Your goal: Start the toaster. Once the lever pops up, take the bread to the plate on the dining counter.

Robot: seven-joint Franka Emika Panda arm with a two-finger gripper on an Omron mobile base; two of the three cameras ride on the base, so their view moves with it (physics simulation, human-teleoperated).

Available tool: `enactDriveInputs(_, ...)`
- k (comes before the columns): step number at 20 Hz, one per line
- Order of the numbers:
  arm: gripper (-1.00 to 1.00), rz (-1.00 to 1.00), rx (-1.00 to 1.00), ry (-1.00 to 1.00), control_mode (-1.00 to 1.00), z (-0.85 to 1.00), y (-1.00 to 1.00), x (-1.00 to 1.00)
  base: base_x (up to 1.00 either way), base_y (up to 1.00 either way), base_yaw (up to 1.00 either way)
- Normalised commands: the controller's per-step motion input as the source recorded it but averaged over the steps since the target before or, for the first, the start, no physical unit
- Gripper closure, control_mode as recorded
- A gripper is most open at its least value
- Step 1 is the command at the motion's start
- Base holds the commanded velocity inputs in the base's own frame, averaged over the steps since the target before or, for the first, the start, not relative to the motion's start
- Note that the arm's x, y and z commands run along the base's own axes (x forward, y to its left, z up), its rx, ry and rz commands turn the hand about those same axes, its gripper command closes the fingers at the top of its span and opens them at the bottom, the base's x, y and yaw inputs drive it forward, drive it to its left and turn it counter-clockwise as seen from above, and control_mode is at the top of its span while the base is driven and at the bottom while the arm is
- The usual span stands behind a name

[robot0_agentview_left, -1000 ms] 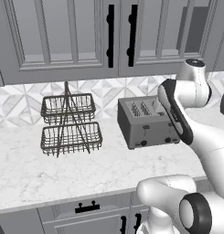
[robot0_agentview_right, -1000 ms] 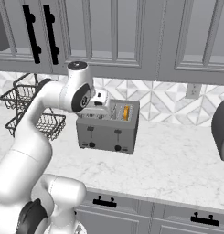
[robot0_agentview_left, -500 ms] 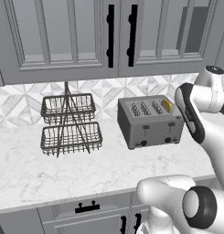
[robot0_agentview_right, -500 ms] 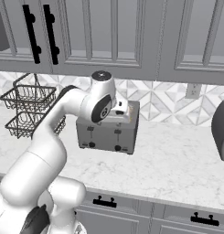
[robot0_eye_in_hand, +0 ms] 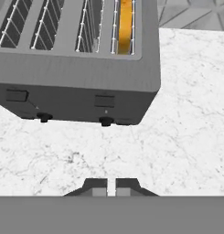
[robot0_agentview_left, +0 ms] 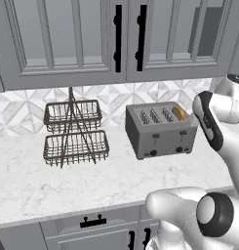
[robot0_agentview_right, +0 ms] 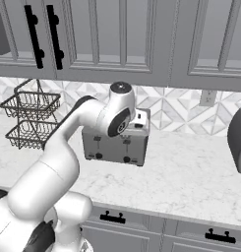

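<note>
With my pincer [robot0_eye_in_hand: 111, 186] drawn together on nothing above the marble worktop [robot0_eye_in_hand: 186, 137], I face the toaster [robot0_eye_in_hand: 77, 64] just ahead, its black knobs toward me and the bread [robot0_eye_in_hand: 125, 20] sunk in the rightmost slot.

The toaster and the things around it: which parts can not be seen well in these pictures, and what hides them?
- Toaster, right base view: the arm covers its top and slots.
- Bread, left base view: mostly sunk in its slot.
- Toaster, hand view: left end cut off by the edge.
- Wire basket rack, right base view: the arm covers a little of its lower right.
- End effector, hand view: only the tips show, close together, holding nothing.
</note>
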Motion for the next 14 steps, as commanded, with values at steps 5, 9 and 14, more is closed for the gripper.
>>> enactDriveInputs(5, 1.0, 0.0, -0.02, -0.16, -1.0, -0.55, -0.04, 0.39, 0.0, 0.0, 0.0)
enactDriveInputs(9, 1.0, 0.01, 0.0, -0.21, -1.0, -0.41, 0.0, 0.52, 0.0, 0.0, 0.0)
enactDriveInputs(14, 1.0, 0.01, 0.0, 0.01, -1.0, -0.04, 0.0, 0.53, 0.0, 0.0, 0.0)
